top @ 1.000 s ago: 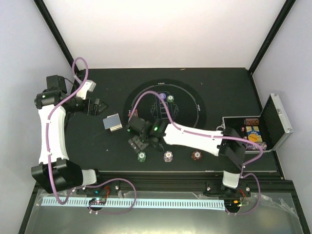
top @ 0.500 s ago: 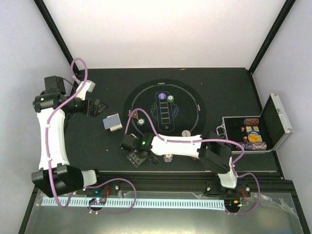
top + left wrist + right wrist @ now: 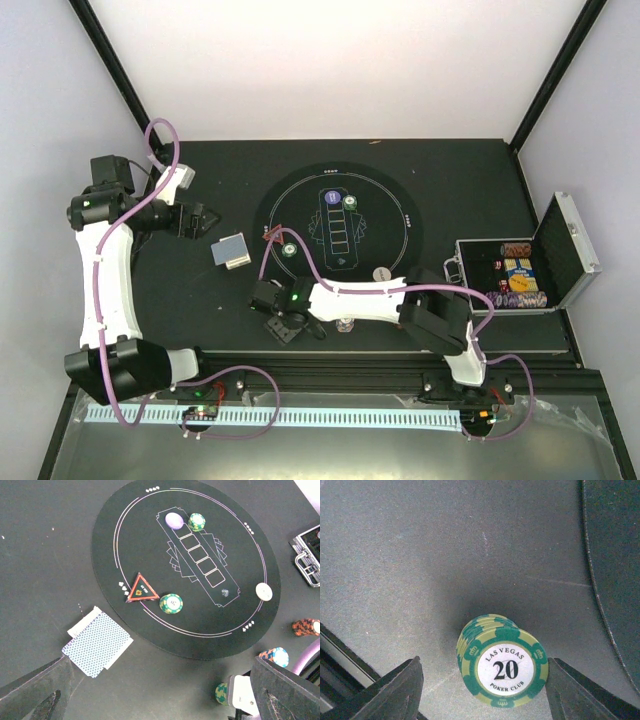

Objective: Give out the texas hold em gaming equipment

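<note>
1. 1 arm waits at the far left: the left gripper (image 3: 160, 666) is held wide open and empty above the table (image 3: 180, 300), left of the round mat (image 3: 405, 195).
2. Just off the mat's left edge the playing cards (image 3: 97, 647) are laid back up; the deck's long axis is skewed to the table's edges, and a white card edge pokes out on its far side.
3. On the mat, the red triangle (image 3: 141, 588) is seen just beside a green chip (image 3: 171, 603); a purple disc (image 3: 174, 520) and a second green chip (image 3: 197, 521) sit at the far end, and a white disc (image 3: 263, 591) by the right rim.
4. On bare table just off the mat's near edge, the green chip stack (image 3: 502, 662) is bracketed by the right gripper (image 3: 484, 680); its jaws are partly open, a gap shows on 1 side, and nothing is held.
5. Such chips are judged rigid, smooth-rimmed and loose on each other; the stack should be pinched low across opposite rims so that none shears off.
6. It lies flat, the 20 face up, its axis upright though slightly fanned; being round, no long axis is offered.
7. Further right, a red stack (image 3: 305, 627) and a blue stack (image 3: 275, 656) stand on the table; the open case (image 3: 565, 250) is at the far right.
</note>
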